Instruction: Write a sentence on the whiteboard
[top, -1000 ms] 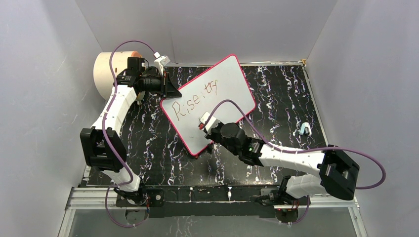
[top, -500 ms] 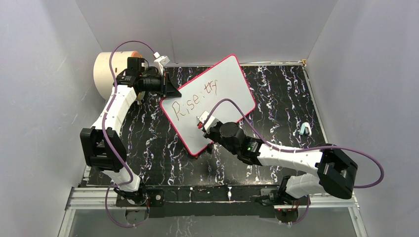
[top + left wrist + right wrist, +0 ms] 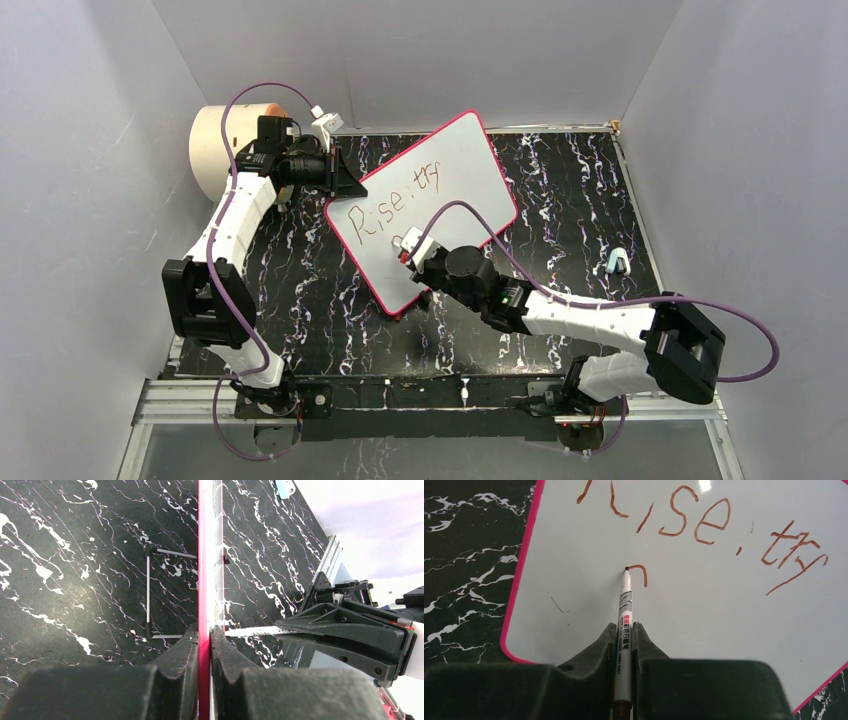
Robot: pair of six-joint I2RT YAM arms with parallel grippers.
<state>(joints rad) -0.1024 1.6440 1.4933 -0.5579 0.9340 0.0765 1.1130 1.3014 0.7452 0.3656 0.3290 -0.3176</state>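
while left gripper (image 3: 204, 632) clamps the whiteboard (image 3: 204, 555), right gripper (image 3: 624, 632) pinches a marker (image 3: 625, 600), starting the sentence's (image 3: 704, 527) lower line; next, steady curving.

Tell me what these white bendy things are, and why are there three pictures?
They are robot arms: a left arm and a right arm. One picture looks down from above. The other two come from a small camera on each wrist. On the black marbled table is a whiteboard. The left gripper pinches its pink rim. The right gripper holds a marker with its tip on the board. The words so far say "Rise, try", with a new curve starting underneath. A cream cylinder sits far left.
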